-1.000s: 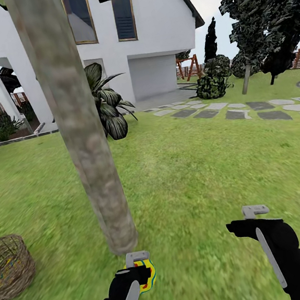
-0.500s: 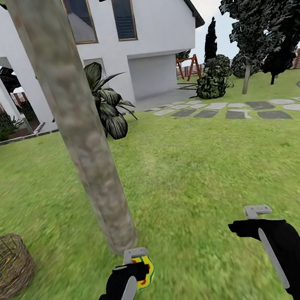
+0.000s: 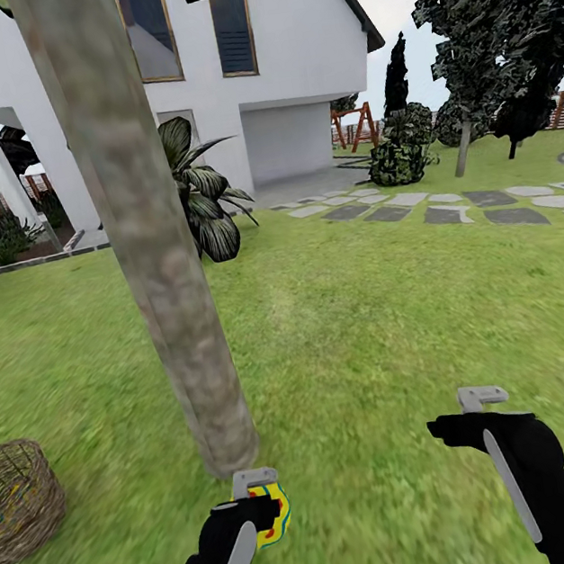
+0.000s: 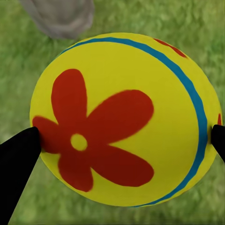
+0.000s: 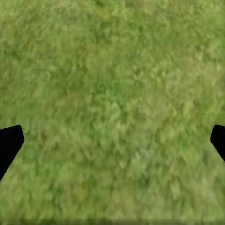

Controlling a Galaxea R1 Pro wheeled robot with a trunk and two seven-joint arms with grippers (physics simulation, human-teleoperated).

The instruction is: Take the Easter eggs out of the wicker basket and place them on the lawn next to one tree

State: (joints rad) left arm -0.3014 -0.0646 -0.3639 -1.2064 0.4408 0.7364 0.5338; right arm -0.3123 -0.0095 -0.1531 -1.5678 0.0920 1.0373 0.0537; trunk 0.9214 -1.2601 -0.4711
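Left gripper (image 3: 263, 508): fingers clamped on one yellow Easter egg (image 4: 124, 117) with a red flower mark and blue band, held over the lawn (image 3: 368, 305) just beside the base of the tree (image 3: 158, 274). Right gripper (image 3: 472, 416): fingers spread wide, holding nothing, above bare grass. Wicker basket (image 3: 21, 501): upright on the lawn, near the tree, on the robot's left.

Yellow Easter egg (image 4: 124, 119) with red flower, blue band, just beside grey tree (image 3: 143, 240) base, wicker basket (image 3: 21, 501) on lawn (image 3: 370, 323)
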